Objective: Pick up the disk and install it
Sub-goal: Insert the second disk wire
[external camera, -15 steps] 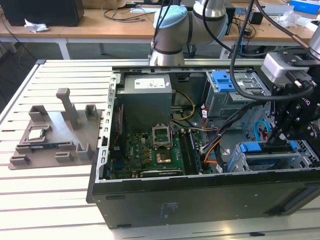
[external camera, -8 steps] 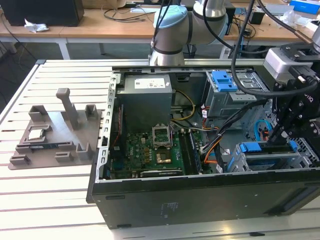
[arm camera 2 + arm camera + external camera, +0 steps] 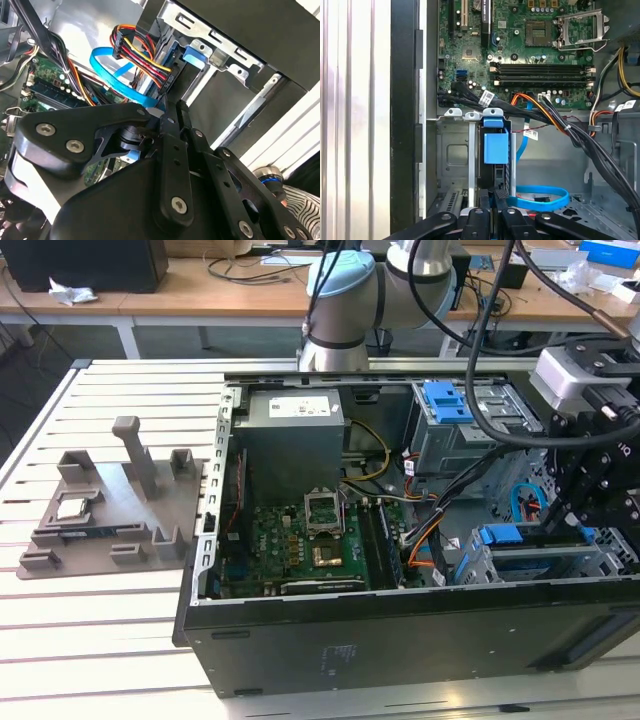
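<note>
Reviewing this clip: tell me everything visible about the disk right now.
The disk sits on edge in the metal drive cage at the front of the open computer case, showing mainly its blue plastic rail and tab. The exterior view shows the blue rail along the cage top. The gripper is right at its near end; actual contact cannot be confirmed. A blue data cable lies beside it.

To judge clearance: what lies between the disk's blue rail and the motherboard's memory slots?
In the first wrist view, a bundle of black cables crosses between the disk's blue rail and the memory slots, with orange wires alongside.
</note>
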`<state>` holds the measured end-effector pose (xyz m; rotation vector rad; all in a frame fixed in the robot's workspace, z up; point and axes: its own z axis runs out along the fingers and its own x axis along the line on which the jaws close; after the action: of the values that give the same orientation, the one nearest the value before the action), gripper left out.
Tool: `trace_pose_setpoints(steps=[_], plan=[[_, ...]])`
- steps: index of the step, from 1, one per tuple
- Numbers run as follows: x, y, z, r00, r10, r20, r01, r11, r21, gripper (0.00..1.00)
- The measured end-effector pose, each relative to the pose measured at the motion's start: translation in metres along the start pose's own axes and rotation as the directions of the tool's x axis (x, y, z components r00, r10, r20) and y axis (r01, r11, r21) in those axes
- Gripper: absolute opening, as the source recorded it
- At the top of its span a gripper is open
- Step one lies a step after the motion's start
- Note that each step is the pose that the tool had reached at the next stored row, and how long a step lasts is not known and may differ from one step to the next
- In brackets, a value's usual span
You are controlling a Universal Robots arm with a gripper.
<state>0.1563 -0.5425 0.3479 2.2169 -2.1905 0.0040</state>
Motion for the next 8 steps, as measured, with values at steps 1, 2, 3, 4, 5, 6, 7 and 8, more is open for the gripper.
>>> trace_pose_setpoints(steps=[1, 2, 3, 4, 5, 6, 7, 8], plan=[[-0.0002, -0.0002, 0.0008, 1.0, 0.0, -0.0001, 0.0, 1.0, -0.0004, 0.16], [-0.0005, -0.0003, 0.0014, 1.0, 0.0, -0.0001, 0.0, 1.0, -0.0006, 0.16], [-0.0008, -0.0003, 0.0018, 1.0, 0.0, 0.0, 0.0, 1.0, -0.0007, 0.16], [-0.001, -0.0003, 0.002, 1.0, 0.0, 0.0002, 0.0, 1.0, -0.0007, 0.16], [-0.002, -0.0003, 0.0023, 1.0, 0.0, -0.0001, 0.0, 1.0, -0.0007, 0.16], [-0.0027, -0.0003, 0.0024, 1.0, 0.0, 0.0001, 0.0, 1.0, -0.0007, 0.16], [-0.0031, -0.0003, 0.0024, 1.0, 0.0, 0.0002, 0.0, 1.0, -0.0008, 0.16], [-0.0035, -0.0003, 0.0024, 1.0, 0.0, 0.0001, 0.0, 1.0, -0.0007, 0.16]])
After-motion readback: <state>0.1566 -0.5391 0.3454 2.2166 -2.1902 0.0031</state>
